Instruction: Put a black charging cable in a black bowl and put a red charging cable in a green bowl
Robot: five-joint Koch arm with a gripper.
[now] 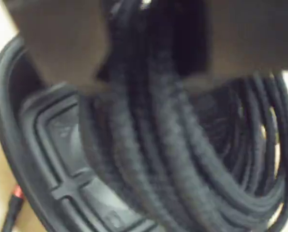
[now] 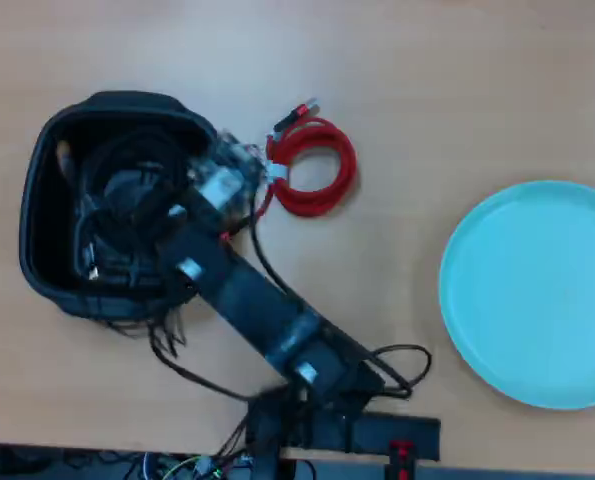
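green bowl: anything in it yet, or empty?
Empty. In the overhead view the green bowl shows only bare turquoise surface; the red charging cable lies coiled on the table, apart from it, near the black bowl.

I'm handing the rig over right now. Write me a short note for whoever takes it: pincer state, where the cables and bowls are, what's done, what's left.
Pincer: over the black bowl, shut on the black charging cable, whose coils hang between the jaws in the wrist view.
Black charging cable: inside or just above the bowl, not yet released.
Red charging cable: coiled on the table, right of the black bowl in the overhead view, untouched.
Green bowl: empty, far right.
Left: release the black cable, then move the red one to the green bowl.
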